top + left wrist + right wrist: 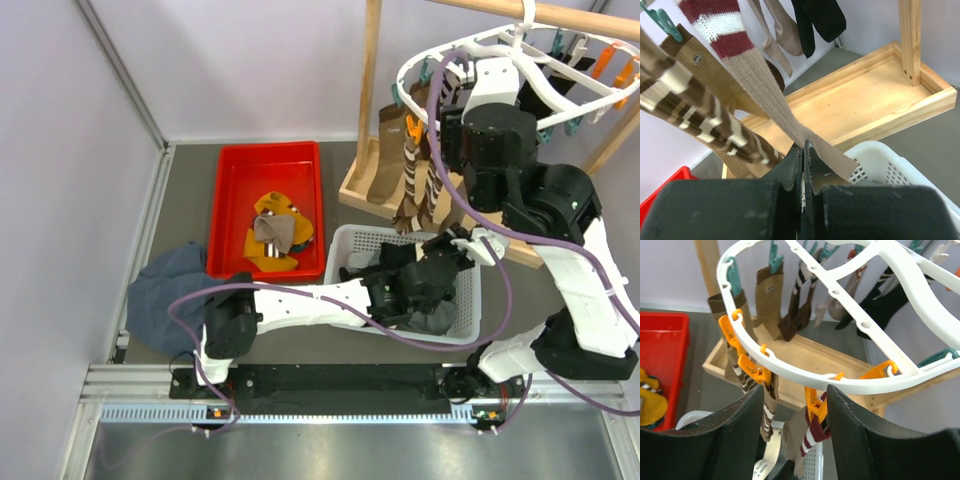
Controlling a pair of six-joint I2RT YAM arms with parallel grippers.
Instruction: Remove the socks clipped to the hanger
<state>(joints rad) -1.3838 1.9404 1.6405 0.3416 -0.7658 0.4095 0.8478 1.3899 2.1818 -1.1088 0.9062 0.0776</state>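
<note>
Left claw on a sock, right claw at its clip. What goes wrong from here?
1. The left claw pinches the beige striped sock taut while its orange clip looks closed on it, with the right claw open around the clip. More pull may drag the white hanger askew or stretch the sock.
2. The brown-white striped sock hangs beside one finger of the right claw, so closing could snag it.
3. The left claw grips a narrow twisted section, which might slip.
</note>
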